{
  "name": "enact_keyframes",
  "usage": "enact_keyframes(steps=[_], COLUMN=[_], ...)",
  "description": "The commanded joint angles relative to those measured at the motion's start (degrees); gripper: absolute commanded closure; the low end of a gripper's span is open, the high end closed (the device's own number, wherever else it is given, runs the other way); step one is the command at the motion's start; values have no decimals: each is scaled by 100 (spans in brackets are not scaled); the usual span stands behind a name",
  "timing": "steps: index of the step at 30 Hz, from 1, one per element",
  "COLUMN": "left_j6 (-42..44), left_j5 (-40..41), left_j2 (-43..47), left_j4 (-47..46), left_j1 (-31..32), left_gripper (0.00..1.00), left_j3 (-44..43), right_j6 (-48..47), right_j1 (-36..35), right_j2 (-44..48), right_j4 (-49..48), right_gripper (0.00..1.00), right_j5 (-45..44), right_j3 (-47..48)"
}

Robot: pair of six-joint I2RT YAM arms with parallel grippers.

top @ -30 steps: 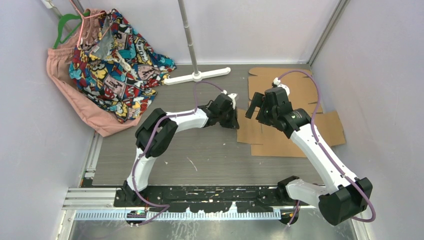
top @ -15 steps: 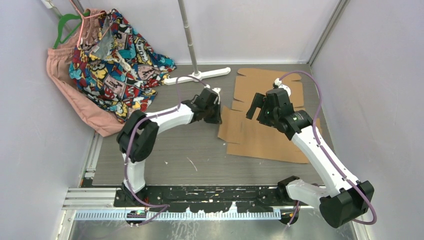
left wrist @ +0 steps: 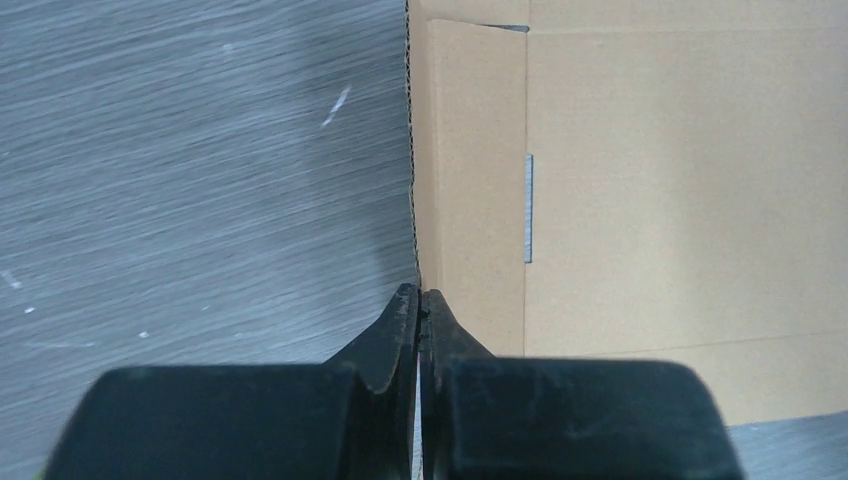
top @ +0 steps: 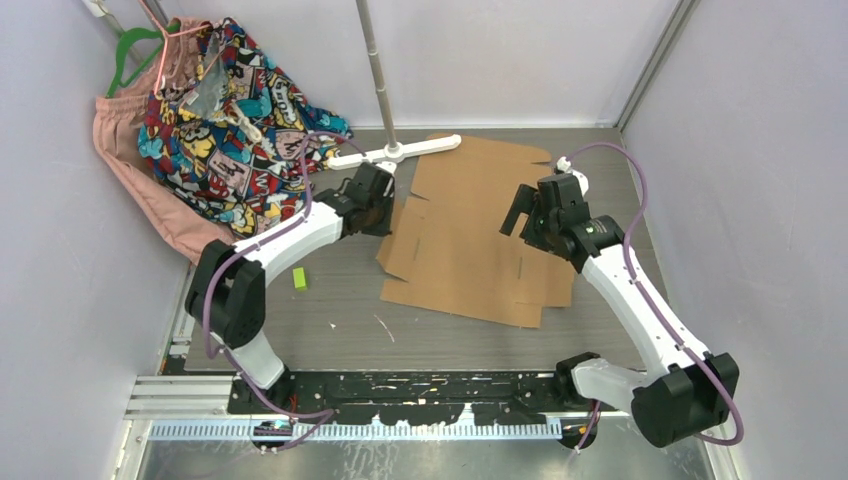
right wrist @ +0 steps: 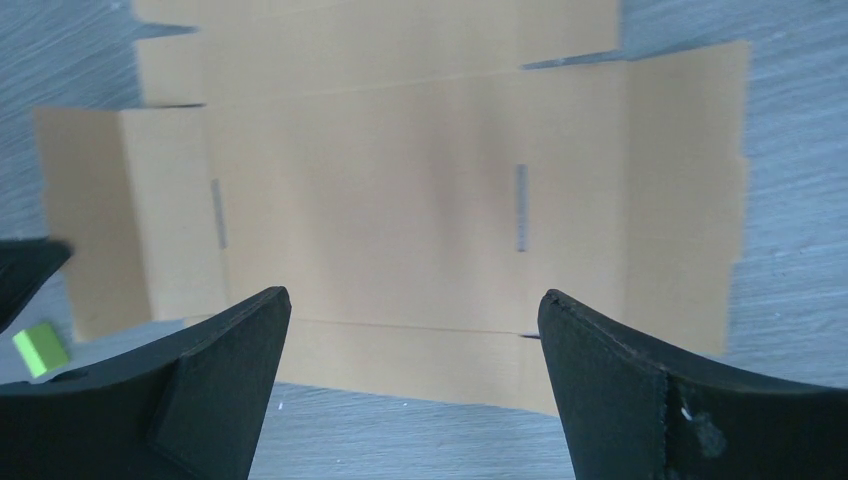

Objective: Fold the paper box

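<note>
On the grey table (top: 330, 330), left gripper (left wrist: 419, 300) seemingly pinches the paper box (top: 470, 240); right gripper (right wrist: 412, 294) gapes.

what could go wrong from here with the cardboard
1. The left gripper pinches only the very edge of the cardboard sheet, so it may slip off or crease that flap.
2. The sheet's far corner lies close to the white stand foot and could snag on it if pulled further.
3. The right gripper hangs open above the sheet without pressing it, so the sheet may swivel rather than fold.
</note>
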State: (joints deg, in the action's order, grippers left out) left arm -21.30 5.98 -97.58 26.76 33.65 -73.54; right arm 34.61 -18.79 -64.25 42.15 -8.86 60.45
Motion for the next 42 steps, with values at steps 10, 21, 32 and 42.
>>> enact_keyframes(steps=[10, 21, 32, 42], left_j6=[424, 473, 624, 812], left_j5=[373, 177, -241, -777], left_j2=[352, -83, -485, -929], left_j4=[24, -246, -316, -314], left_j1=[-386, -416, -413, -271], left_gripper=[100, 100, 100, 100], left_j3=[411, 373, -28, -465], right_j6=[291, 626, 619, 660], right_j1=[1075, 1748, 1800, 1984], right_j2=[-731, -1075, -1346, -1003], right_j4=[-314, -782, -1200, -1247], right_gripper=[0, 0, 3, 20], right_j5=[167, 40, 252, 288], right_j3=[-820, -1354, -1687, -1936])
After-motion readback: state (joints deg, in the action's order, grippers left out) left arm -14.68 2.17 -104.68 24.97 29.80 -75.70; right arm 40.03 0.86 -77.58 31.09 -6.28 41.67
